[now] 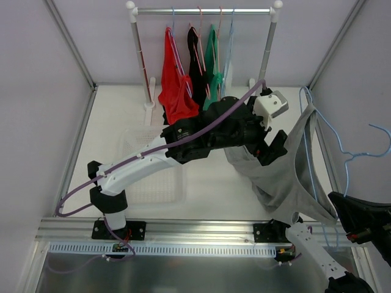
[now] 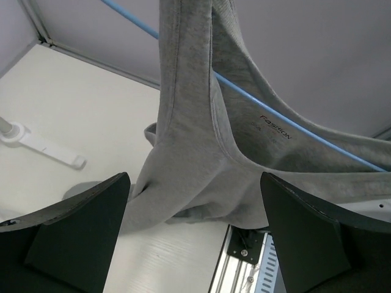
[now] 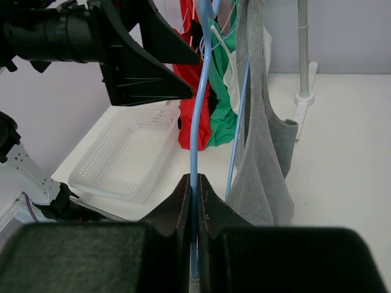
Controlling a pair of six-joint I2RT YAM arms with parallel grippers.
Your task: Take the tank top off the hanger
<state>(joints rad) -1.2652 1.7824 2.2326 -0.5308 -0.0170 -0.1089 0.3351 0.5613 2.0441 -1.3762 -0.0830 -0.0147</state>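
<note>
Right jaws clamped on blue hanger (image 3: 195,122), left jaws wide open by the tank top (image 2: 189,159); right arm (image 1: 365,223) mostly cut off.

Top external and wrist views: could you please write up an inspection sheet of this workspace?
Surface: white table, nothing spilled that I can see.
Job's things: grey tank top draped on the blue hanger, not yet off.
Clutter: white mesh basket; clothes rack with hung garments.
Tools: left tool open, fingers either side of the tank top; right tool shut on the hanger.
Cables: purple cable along the left arm.
Surroundings: white enclosure walls.
</note>
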